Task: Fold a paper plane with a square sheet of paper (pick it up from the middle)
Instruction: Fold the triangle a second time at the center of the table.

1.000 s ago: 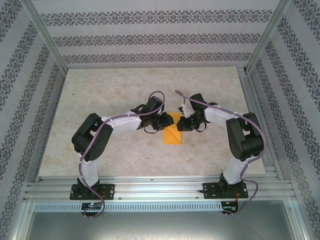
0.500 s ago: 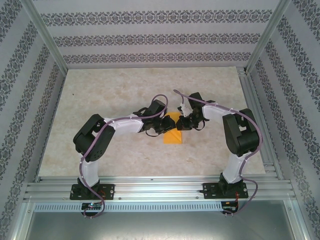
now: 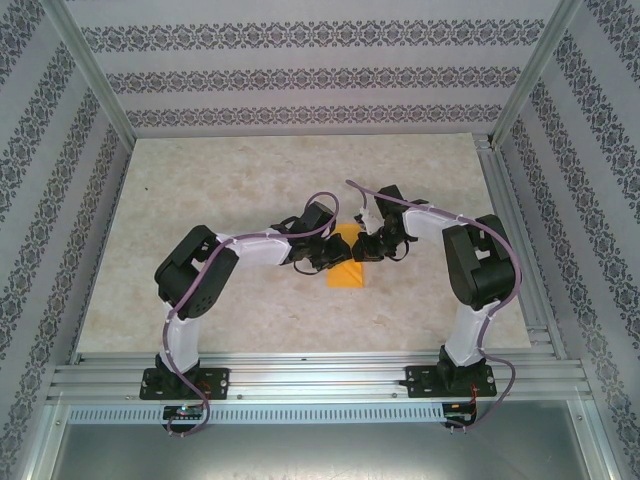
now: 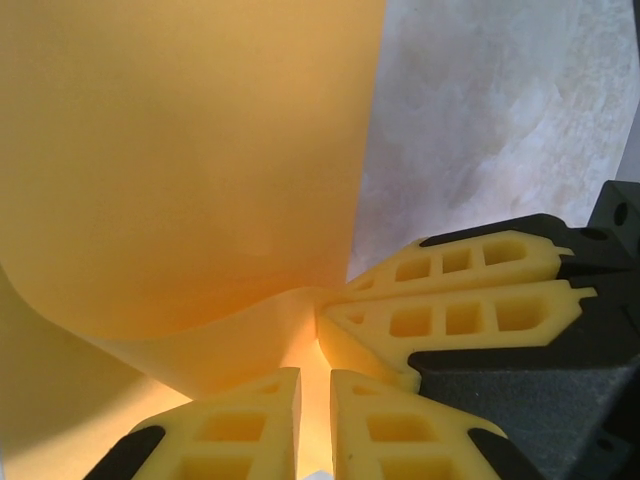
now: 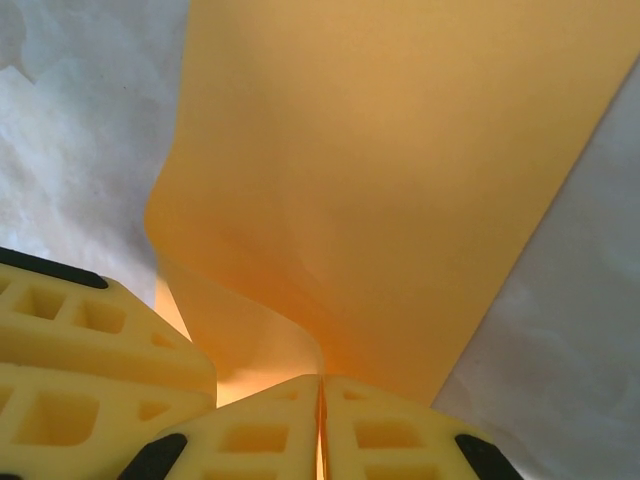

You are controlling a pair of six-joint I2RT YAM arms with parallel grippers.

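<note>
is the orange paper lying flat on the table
No, the square sheet of paper curls up, pinched in the right gripper.

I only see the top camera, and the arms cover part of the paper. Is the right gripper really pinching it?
Observer: Yes. On the right wrist camera, the right gripper is shut on the paper's edge.
Operator: What about the other one?
Observer: On the left wrist camera, the left gripper has its fingers almost together, and the paper runs down between them.
Operator: Is the paper lying flat there?
Observer: No. Right by the fingers it curls up like a wave.
</note>
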